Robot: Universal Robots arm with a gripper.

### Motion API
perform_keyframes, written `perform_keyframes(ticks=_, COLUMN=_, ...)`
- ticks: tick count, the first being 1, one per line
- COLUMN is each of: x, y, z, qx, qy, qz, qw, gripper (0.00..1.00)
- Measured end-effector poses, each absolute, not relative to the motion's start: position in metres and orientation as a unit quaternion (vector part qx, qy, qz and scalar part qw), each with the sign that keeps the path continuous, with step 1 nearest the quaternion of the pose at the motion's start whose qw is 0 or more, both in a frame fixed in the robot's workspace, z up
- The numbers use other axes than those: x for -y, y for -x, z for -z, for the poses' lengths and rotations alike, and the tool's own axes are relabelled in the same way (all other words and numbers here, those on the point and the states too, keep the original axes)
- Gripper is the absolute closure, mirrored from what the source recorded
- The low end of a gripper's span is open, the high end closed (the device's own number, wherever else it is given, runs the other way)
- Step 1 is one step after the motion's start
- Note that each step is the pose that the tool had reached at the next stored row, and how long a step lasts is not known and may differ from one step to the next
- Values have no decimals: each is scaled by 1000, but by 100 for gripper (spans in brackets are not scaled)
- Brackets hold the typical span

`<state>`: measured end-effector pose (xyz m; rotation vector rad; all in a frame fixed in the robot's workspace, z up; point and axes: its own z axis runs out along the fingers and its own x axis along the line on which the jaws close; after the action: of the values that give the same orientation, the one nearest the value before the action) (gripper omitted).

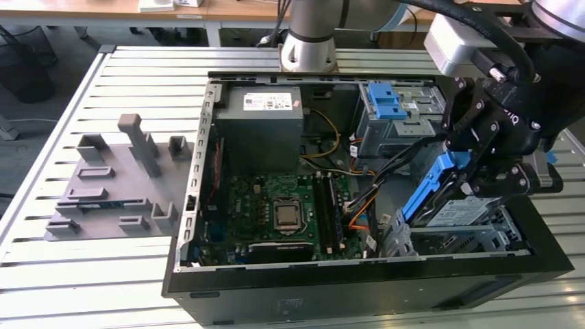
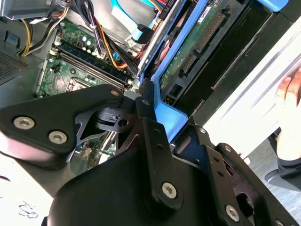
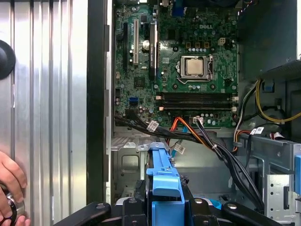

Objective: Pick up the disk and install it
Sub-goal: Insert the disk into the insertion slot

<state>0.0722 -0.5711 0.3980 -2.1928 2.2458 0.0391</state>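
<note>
A table (image 1: 55, 288) of ribbed silver metal slats carries an open black desktop computer case (image 1: 366, 291) lying on its side, its green motherboard (image 1: 279, 212) facing up. Beyond the table's far edge, pale wooden desks (image 1: 229, 10) stand on a grey floor. On the slats toward the exterior view's left sits a grey plastic fixture (image 1: 114, 181) with upright posts and slots. The robot arm's grey base (image 1: 311, 41) rises behind the case. Inside the case, a grey power supply (image 1: 265, 123) sits at the far side, next to a metal drive cage (image 1: 402, 123) bearing a blue latch (image 1: 386, 103). The black gripper (image 1: 470, 175) hangs over the case's corner at the exterior view's right, its fingers closed on the blue frame of the disk (image 1: 457, 209). The disk stands tilted on edge, its long axis slanting steeply down into the metal bay (image 1: 457, 240) at the near corner, its labelled face turned toward the case's outer wall. In the first wrist view, a person's hand (image 3: 9, 188) rests on the slats beside the case.
</note>
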Motion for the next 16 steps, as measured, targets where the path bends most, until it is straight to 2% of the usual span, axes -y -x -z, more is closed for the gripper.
perform_keyframes(ticks=16, x=571, y=-72, z=-384, qx=-715, qy=699, qz=-12, qw=1, gripper=64)
